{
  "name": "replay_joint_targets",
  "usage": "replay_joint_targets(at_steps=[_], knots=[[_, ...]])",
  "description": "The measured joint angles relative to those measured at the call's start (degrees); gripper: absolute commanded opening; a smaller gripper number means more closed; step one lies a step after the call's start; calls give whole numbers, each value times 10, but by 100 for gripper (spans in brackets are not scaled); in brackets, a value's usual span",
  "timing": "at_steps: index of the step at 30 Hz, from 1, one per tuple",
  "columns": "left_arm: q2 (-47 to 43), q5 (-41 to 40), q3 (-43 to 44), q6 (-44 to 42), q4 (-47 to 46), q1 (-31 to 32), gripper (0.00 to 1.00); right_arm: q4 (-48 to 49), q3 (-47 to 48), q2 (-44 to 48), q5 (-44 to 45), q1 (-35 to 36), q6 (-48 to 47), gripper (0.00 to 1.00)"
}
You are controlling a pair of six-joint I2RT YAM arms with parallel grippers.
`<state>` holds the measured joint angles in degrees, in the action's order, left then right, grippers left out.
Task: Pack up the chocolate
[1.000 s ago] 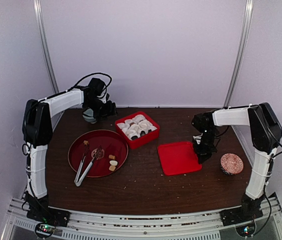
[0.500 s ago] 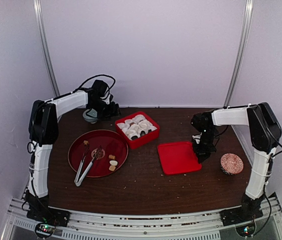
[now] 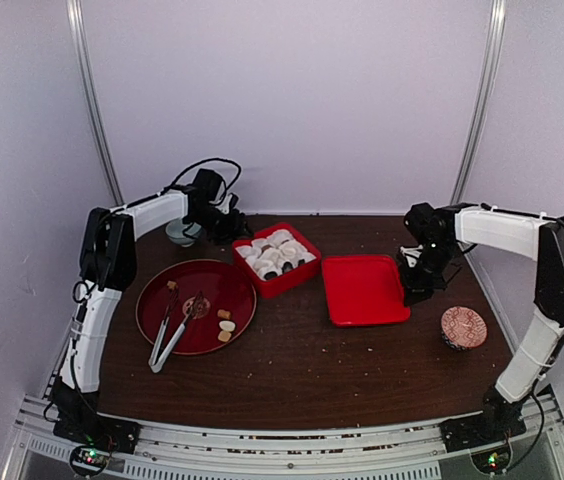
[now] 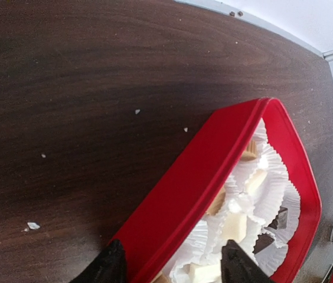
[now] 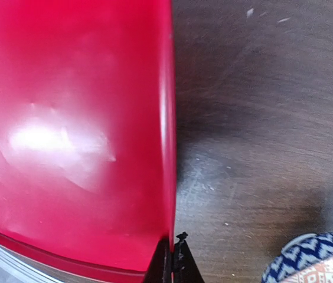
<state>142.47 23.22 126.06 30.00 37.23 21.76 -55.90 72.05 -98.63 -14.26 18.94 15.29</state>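
A red box (image 3: 275,258) at the back middle holds white paper cups with chocolate: cream (image 4: 235,227), tan (image 4: 216,200) and dark (image 4: 278,219) pieces. More chocolate (image 3: 225,320) lies loose on the round red plate (image 3: 212,285). My left gripper (image 3: 232,228) is open at the box's back-left corner. Its jaws straddle the box wall (image 4: 190,188), one fingertip (image 4: 110,268) outside, the other over the cups. My right gripper (image 5: 173,259) is shut on the right edge of the flat red lid (image 3: 365,290), which lies just right of the box.
Metal tongs (image 3: 172,335) rest on the round plate's left half. A small grey bowl (image 3: 180,232) stands behind the plate at the back left. A patterned bowl (image 3: 463,327) sits near the table's right edge, also seen as the patterned bowl (image 5: 311,259) beside my right fingers.
My right arm has carried the lid back, up to the box. My left gripper has moved right from the grey bowl to the box wall, and its jaws have narrowed.
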Motion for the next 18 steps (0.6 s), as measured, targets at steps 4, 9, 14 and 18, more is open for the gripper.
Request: replay_joint_targets(at_steps=[4, 9, 14, 18], knots=[[12, 20, 11, -17, -4, 1, 45, -11, 0, 33, -3, -18, -5, 0], [23, 42, 11, -51, -8, 7, 37, -31, 0, 47, -4, -36, -12, 0], [26, 55, 11, -85, -4, 19, 28, -48, 2, 56, -9, -53, -19, 0], [26, 62, 11, -120, 3, 31, 21, -58, 13, 56, -10, -66, -21, 0]])
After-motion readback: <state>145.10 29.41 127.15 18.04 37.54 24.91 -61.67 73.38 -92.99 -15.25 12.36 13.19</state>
